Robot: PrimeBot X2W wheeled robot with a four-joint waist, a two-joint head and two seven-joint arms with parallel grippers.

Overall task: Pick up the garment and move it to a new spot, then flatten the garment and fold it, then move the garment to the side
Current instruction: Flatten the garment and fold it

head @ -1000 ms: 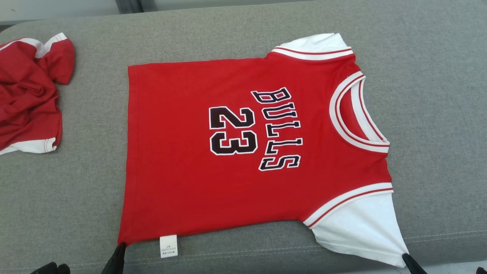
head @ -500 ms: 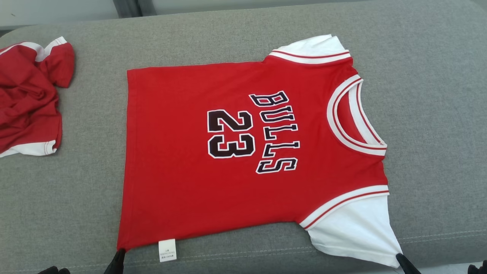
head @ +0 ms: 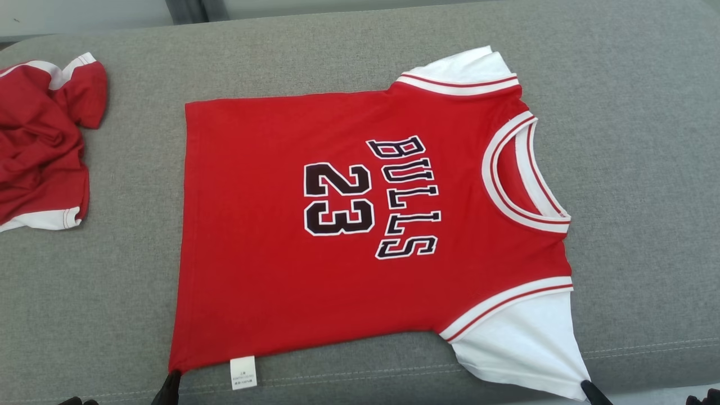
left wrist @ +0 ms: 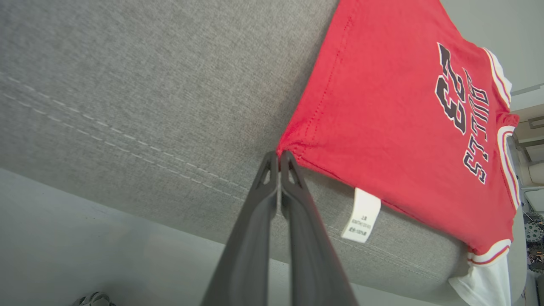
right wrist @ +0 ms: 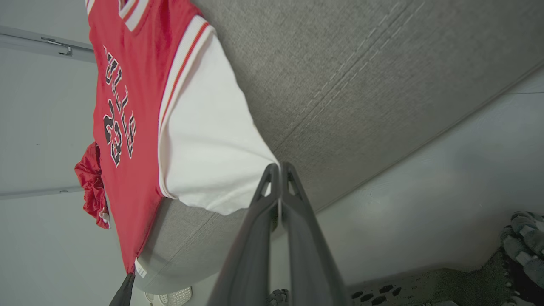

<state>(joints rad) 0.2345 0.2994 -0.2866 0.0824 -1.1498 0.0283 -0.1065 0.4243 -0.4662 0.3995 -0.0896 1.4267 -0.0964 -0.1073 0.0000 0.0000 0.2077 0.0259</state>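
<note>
Slightly nearer me than a second ago, the garment (head: 337,225) lies flat and face up on the worktop (head: 647,169), a grey woven pad with a stitched seam along its near edge and pale floor (left wrist: 85,238) below. It is smooth red knit with white sleeves, striped trim and black "BULLS 23"; a white label (head: 243,372) hangs at the hem. A crumpled red cloth (head: 39,152) sits well apart on the left. My left claw (head: 171,378) is clenched on the near hem corner, my right claw (head: 588,387) on the near sleeve's tip.
</note>
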